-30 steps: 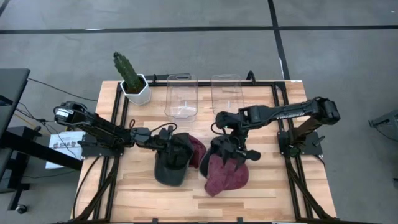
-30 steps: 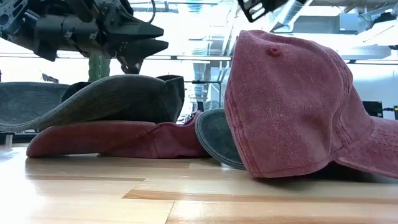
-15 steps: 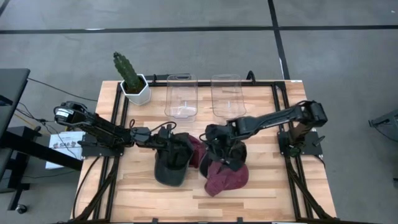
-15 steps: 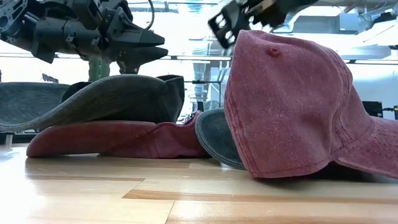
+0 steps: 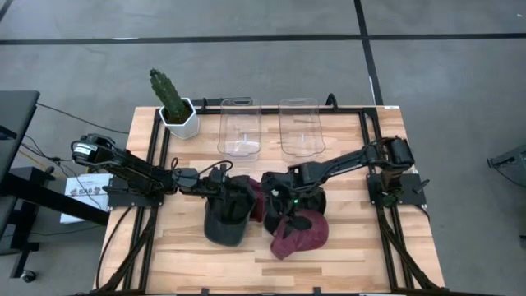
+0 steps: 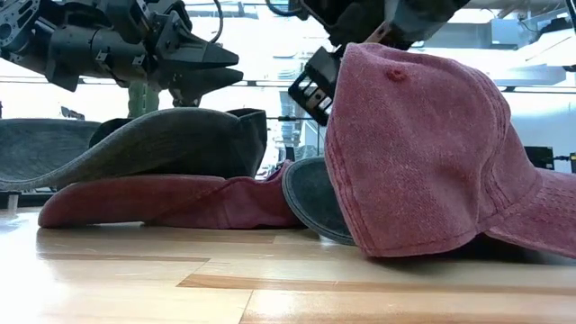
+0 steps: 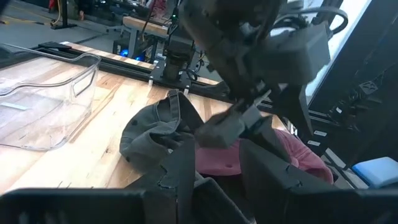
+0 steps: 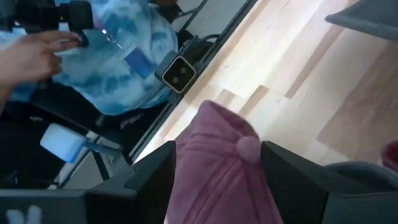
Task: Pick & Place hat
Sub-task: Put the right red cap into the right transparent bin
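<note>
A maroon cap (image 5: 302,234) lies crown up at the near middle of the table. It rests on a dark cap's brim (image 6: 310,202). My right gripper (image 5: 286,205) is open just over the maroon cap. Its fingers (image 8: 158,177) stand on either side of the crown by the top button (image 8: 247,148), and no touch shows. To the left, a dark grey cap (image 5: 223,215) lies on another maroon cap (image 6: 162,202). My left gripper (image 6: 220,65) hovers level above the grey cap, open with nothing between its fingers.
Two clear plastic bins (image 5: 239,127) (image 5: 299,127) stand at the far middle. A potted cactus (image 5: 175,107) is at the far left. Beyond the table's edge, the right wrist view shows a person in a blue top (image 8: 124,56). Bare wood lies along the near edge.
My right gripper has come down and toward the table's left, rolling as it went. It now stands open astride the maroon cap's crown. The caps and my left gripper have kept still.
</note>
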Robot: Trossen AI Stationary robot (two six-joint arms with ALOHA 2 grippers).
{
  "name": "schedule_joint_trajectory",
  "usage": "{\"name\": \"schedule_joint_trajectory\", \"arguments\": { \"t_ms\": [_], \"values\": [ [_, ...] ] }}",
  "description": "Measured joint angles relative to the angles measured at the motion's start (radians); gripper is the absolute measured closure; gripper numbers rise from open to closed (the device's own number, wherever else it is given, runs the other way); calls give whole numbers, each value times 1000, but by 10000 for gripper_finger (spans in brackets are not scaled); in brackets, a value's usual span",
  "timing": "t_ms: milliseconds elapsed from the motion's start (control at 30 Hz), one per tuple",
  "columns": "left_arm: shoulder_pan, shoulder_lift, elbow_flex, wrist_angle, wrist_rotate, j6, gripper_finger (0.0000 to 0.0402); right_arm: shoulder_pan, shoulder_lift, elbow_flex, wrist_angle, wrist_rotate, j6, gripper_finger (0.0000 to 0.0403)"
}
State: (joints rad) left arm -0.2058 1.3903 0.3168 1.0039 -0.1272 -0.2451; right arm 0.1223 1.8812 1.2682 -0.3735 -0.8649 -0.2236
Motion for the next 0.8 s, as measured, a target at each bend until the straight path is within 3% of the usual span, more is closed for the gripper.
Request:
{"name": "schedule_joint_trajectory", "arguments": {
  "t_ms": [267, 433, 800],
  "values": [
    [0, 0, 0, 0, 0, 0, 279, -7, 26, 0, 23, -13, -41, 177],
    [0, 0, 0, 0, 0, 1, 279, -6, 26, 0, 23, -128, -72, 177],
    [0, 0, 0, 0, 0, 5, 279, -6, 26, 0, 24, -103, -139, 177]
  ]
}}
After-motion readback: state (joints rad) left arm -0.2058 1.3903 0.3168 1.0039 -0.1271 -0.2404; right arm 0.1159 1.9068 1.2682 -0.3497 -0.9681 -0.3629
